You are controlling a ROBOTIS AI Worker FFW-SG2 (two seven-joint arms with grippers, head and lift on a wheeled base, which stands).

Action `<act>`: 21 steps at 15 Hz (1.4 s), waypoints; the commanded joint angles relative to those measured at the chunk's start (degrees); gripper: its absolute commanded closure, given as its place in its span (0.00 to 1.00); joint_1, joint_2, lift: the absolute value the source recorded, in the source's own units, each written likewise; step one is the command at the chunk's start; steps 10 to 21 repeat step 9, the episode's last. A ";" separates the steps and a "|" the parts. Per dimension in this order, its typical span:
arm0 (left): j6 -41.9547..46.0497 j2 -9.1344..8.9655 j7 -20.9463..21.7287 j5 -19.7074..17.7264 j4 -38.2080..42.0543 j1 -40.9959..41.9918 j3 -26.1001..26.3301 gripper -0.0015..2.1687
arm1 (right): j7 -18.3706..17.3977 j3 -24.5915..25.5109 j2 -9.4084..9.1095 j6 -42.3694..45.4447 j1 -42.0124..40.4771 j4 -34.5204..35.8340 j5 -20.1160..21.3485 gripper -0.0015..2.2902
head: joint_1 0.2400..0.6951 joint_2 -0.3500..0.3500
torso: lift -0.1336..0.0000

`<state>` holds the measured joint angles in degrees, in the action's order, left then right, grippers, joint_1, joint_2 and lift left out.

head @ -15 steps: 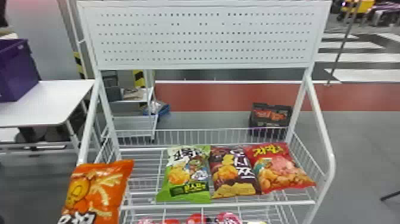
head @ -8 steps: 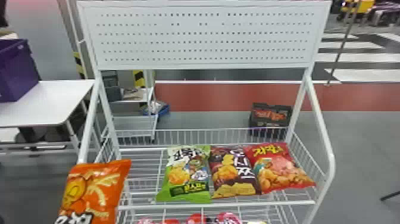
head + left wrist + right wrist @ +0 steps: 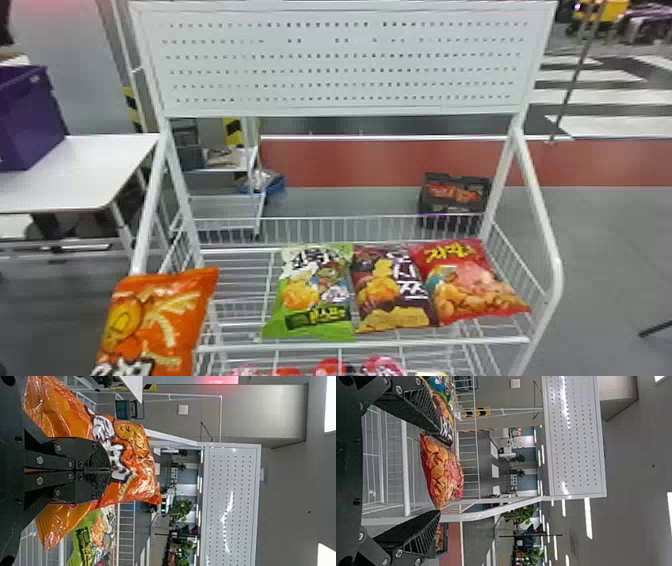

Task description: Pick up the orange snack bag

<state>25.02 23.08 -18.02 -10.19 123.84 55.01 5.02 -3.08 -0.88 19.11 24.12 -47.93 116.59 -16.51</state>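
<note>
Gray floor (image 3: pixel 610 225) with a red band (image 3: pixel 350 165) runs behind a white wire rack (image 3: pixel 362 343) in the head view. White pegboard (image 3: pixel 345 75) on top of the rack. White table (image 3: pixel 90 175) off to the left, purple bin (image 3: pixel 30 120) standing on it. Black crate (image 3: pixel 452 200) on the floor behind the rack, toward the right. Top wire shelf holds three bags in a row, left to right: green bag (image 3: pixel 312 300), brown bag (image 3: pixel 395 295), red bag (image 3: pixel 465 285), all lying face up. Small red and pink items (image 3: pixel 332 368) on the level below, cut off by the bottom edge. Orange snack bag (image 3: pixel 155 320) is at lower left, in front of the rack's left side, roughly upright and a bit tilted, its bottom cut off.

Left wrist view: left claw (image 3: pixel 110 471) is clamped on the orange snack bag, flat black fingers pressed together over it, crinkled film sticking out on both sides. Green bag sits on the shelf beyond, partly covered by the orange one. Pegboard and some plants (image 3: pixel 182 509) farther back.

Right wrist view: right claw (image 3: pixel 440 471) is spread wide, fingers well apart. Red bag is on the shelf beyond; brown bag next to it, partly behind one finger. Black crate partly behind the other finger.
</note>
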 commanded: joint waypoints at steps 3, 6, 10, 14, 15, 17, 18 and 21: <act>0.33 0.04 0.18 0.00 -0.09 0.10 -0.01 0.71 | 0.00 0.00 0.05 0.00 -0.23 0.30 -0.01 0.07 | 0.57 0.50 | 1.00; 0.33 0.04 0.36 -0.09 -0.26 0.10 -0.01 0.71 | 0.00 0.09 0.05 0.00 -0.23 0.30 -0.01 0.07 | 0.57 0.50 | 1.00; 0.51 -0.05 0.36 -0.09 -0.44 0.10 -0.01 0.71 | 0.00 0.09 0.05 0.00 -0.32 0.30 0.08 0.07 | 0.57 0.50 | 1.00; 0.51 -0.05 0.36 -0.09 -0.44 0.10 -0.01 0.71 | 0.00 0.09 0.05 0.00 -0.32 0.30 0.08 0.07 | 0.57 0.50 | 1.00; 0.51 -0.05 0.36 -0.09 -0.44 0.10 -0.01 0.71 | 0.00 0.09 0.05 0.00 -0.32 0.30 0.08 0.07 | 0.57 0.50 | 1.00; 0.51 -0.05 0.36 -0.09 -0.44 0.10 -0.01 0.71 | 0.00 0.09 0.05 0.00 -0.32 0.30 0.08 0.07 | 0.57 0.50 | 1.00; 0.51 -0.05 0.36 -0.09 -0.44 0.10 -0.01 0.71 | 0.00 0.09 0.05 0.00 -0.32 0.30 0.08 0.07 | 0.57 0.50 | 1.00; 0.51 -0.05 0.36 -0.09 -0.44 0.10 -0.01 0.71 | 0.00 0.09 0.05 0.00 -0.32 0.30 0.08 0.07 | 0.57 0.50 | 1.00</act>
